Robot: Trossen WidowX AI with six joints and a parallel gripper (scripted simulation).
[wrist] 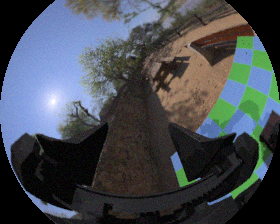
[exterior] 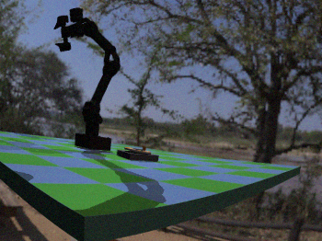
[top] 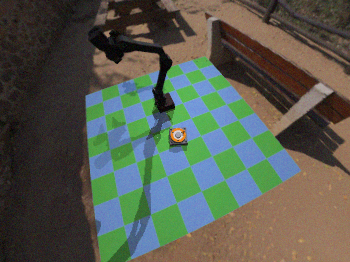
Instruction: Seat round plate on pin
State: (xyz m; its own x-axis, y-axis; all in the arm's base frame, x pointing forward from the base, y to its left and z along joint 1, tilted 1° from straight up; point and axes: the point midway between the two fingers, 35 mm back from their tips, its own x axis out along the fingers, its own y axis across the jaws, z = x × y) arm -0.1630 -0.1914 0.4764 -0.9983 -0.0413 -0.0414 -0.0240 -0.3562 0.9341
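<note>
Gripper [exterior: 62,33] raised, jaws wide — well apart from plate [top: 178,134]

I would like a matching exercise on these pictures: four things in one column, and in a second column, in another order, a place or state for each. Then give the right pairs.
Things:
1. gripper
2. round plate
3. arm's foot
4. wooden bench

Place or state:
A. on the dark base, on the checkered board
B. beside the board, on the sandy ground
C. open, high in the air, holding nothing
D. standing on the board, behind the plate in the exterior view

Pairs: 1-C, 2-A, 3-D, 4-B
</note>
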